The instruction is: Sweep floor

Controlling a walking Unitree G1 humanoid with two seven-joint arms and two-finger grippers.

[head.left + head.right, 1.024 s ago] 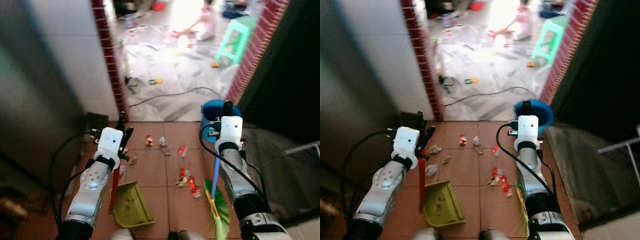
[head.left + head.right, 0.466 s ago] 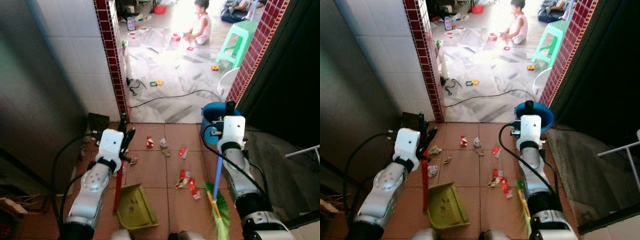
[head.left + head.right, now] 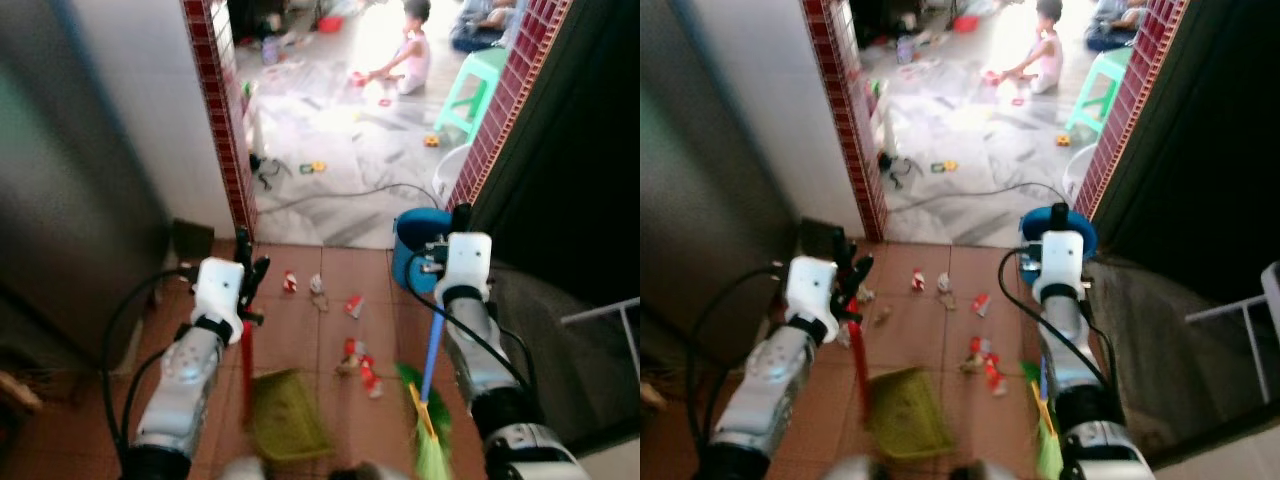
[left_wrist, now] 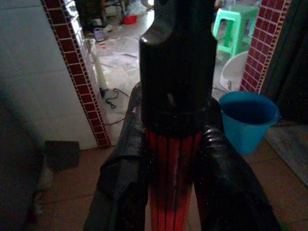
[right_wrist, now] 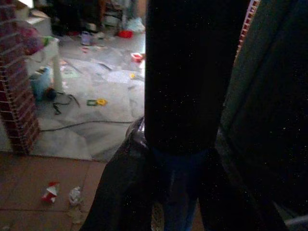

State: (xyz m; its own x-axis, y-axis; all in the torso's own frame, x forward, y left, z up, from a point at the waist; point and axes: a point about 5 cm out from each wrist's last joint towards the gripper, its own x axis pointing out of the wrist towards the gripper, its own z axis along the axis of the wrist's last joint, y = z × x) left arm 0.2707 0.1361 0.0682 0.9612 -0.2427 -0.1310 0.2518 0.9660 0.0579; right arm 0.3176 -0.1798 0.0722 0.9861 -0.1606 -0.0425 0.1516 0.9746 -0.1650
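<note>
On the terracotta tile floor (image 3: pixel 300 335) just before the robot, a scatter of red and white litter (image 3: pixel 355 360) is lying between the two tools, more scraps (image 3: pixel 300 283) being seen farther off toward the doorway. The near strip of both eye views is blurred, but the individual scraps can still be told apart.

The left gripper (image 4: pixel 168 159) is being held clamped on the red handle (image 3: pixel 246 355) of an olive-green dustpan (image 3: pixel 288 412), whose pan is resting on the tiles at near left; its near edge is smeared by blur. In the left wrist view the black fingers (image 4: pixel 125 163) are seen pressing the ribbed red shaft from both sides, the handle's black cap hiding what lies straight ahead.

The right gripper (image 5: pixel 175 163) is being held closed around the blue shaft (image 3: pixel 431 345) of a broom (image 3: pixel 428 420), whose green bristles are touching the floor at near right and are being cut off by the picture's edge. The right wrist view is dark, and the shaft's black end is blocking its middle.

A blue bucket (image 3: pixel 415 235) is partly hidden behind the right wrist. Beyond the red brick doorposts (image 3: pixel 222 110), a black cable (image 3: pixel 340 195) is lying across a pale floor, where a seated child (image 3: pixel 412 55) and a green stool (image 3: pixel 478 85) are visible but washed out by glare.
</note>
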